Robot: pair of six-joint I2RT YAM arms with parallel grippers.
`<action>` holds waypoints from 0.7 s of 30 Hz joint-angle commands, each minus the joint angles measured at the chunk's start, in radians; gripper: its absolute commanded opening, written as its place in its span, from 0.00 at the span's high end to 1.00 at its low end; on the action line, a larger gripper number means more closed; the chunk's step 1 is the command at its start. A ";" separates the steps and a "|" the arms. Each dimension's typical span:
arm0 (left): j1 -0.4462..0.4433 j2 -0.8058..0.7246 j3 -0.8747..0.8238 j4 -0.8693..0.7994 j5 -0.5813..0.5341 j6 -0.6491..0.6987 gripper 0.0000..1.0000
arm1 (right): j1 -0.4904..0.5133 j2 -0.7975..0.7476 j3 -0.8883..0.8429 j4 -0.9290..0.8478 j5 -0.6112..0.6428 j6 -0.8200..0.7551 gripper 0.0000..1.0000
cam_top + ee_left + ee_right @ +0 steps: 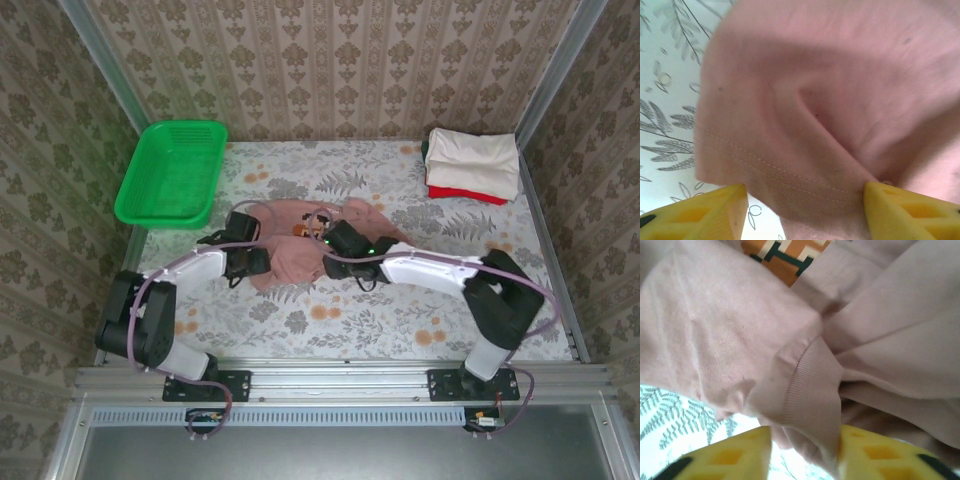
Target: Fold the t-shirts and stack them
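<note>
The dusty-pink t-shirt (300, 250) lies crumpled mid-table with its chest print (785, 252) showing. My left gripper (260, 262) is at the shirt's left edge. In the left wrist view its jaws (805, 200) stand wide apart, and the stitched hem (790, 175) lies between them against the right finger (900, 210). My right gripper (328, 250) is at the middle of the shirt's front edge. Its jaws (805, 440) are apart around the ribbed collar (810, 385), with a gap at the left finger (735, 455). A folded cream t-shirt (472, 160) lies on a red one (460, 192) at the back right.
A green mesh basket (170, 172) sits at the back left, partly over the table's edge. The table carries a floral cloth (330, 320). Patterned walls close in the back and both sides.
</note>
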 commanded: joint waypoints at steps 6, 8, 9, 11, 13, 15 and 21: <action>-0.008 0.083 0.041 0.034 0.035 0.011 0.82 | -0.165 -0.214 -0.223 -0.061 0.049 0.127 0.46; -0.008 0.055 0.052 0.020 0.032 0.013 0.89 | -0.171 -0.192 -0.236 -0.034 0.020 0.133 0.46; -0.008 0.035 0.055 0.013 0.032 0.014 0.93 | -0.171 -0.176 -0.235 -0.013 -0.004 0.138 0.46; -0.005 -0.010 0.063 -0.009 0.022 0.013 0.98 | -0.170 -0.137 -0.226 0.023 -0.036 0.137 0.46; 0.004 -0.072 0.076 -0.048 0.014 0.015 1.00 | -0.171 -0.090 -0.202 0.034 -0.020 0.141 0.45; 0.016 -0.140 0.089 -0.086 0.007 0.022 1.00 | -0.174 -0.044 -0.161 0.027 -0.002 0.132 0.45; 0.103 -0.361 0.142 -0.209 -0.017 0.040 1.00 | -0.195 0.066 -0.064 0.019 0.029 0.109 0.65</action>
